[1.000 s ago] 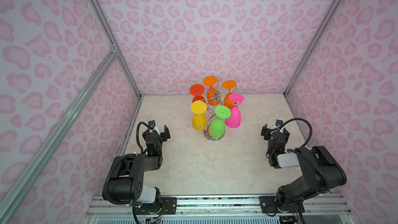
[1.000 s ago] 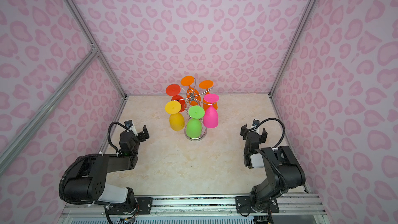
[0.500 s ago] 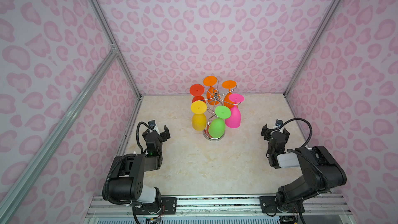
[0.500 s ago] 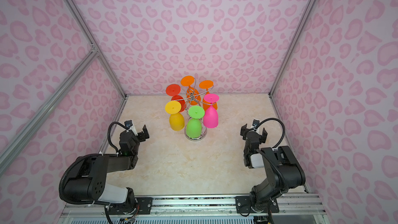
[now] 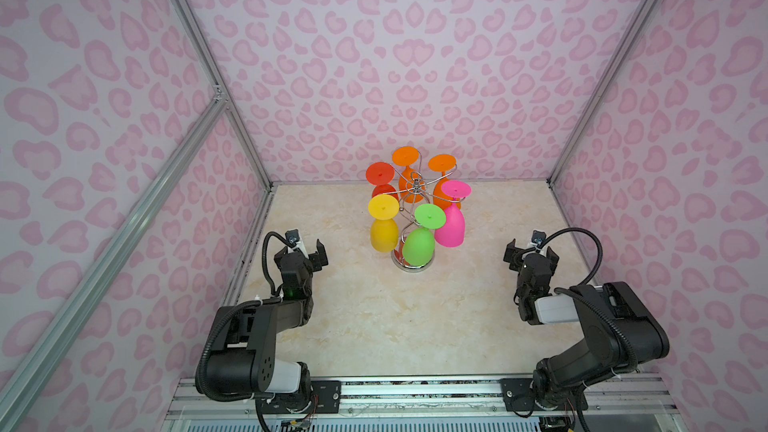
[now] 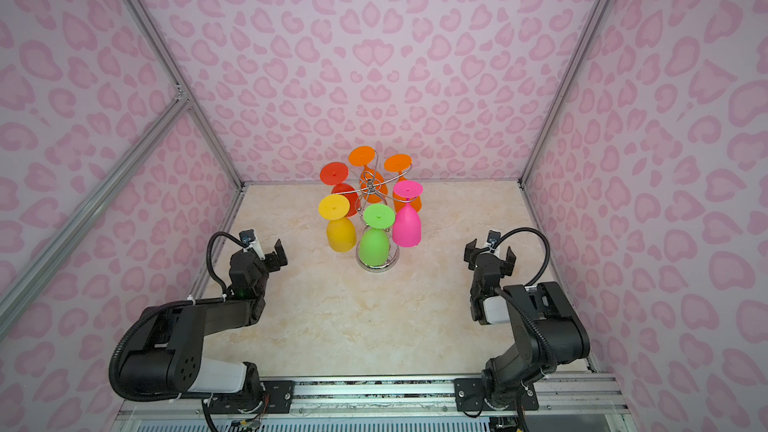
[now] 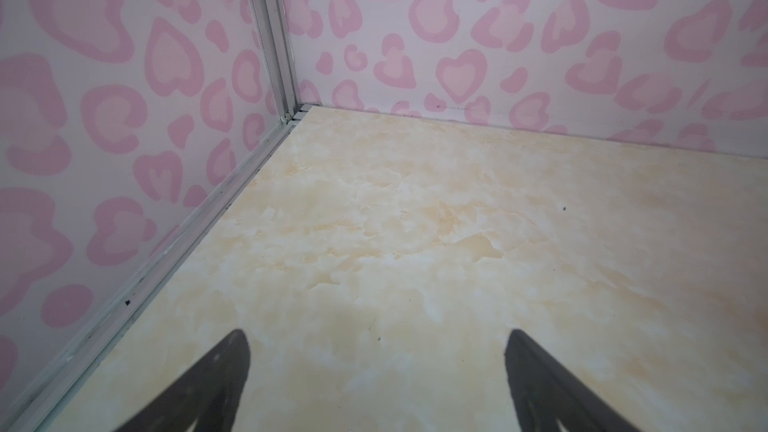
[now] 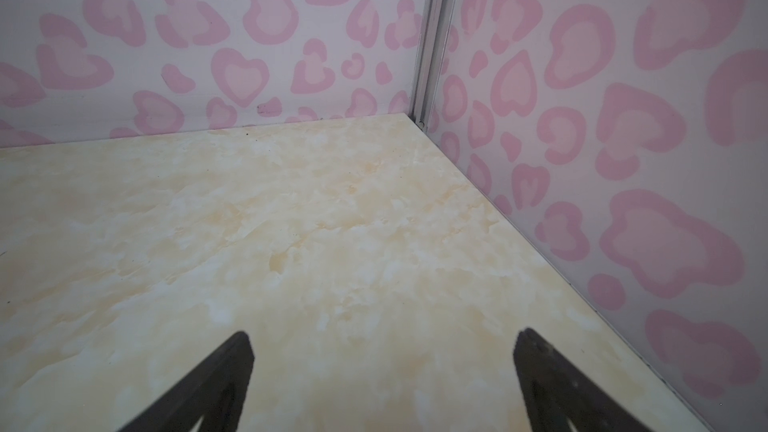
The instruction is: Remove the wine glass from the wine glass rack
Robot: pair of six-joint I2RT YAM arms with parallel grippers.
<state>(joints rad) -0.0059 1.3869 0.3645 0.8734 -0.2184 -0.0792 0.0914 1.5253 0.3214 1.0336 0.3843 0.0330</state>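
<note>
Well, the rack stands toward the desk's 12 o'clock edge, with six coloured glasses hanging bowl-down from it. At its 8 o'clock sits the left end effector, at 4 o'clock the right end effector. Both have jaws spread, hold nothing and are well apart from it.

The green glass partly hides the wine glass rack.
</note>
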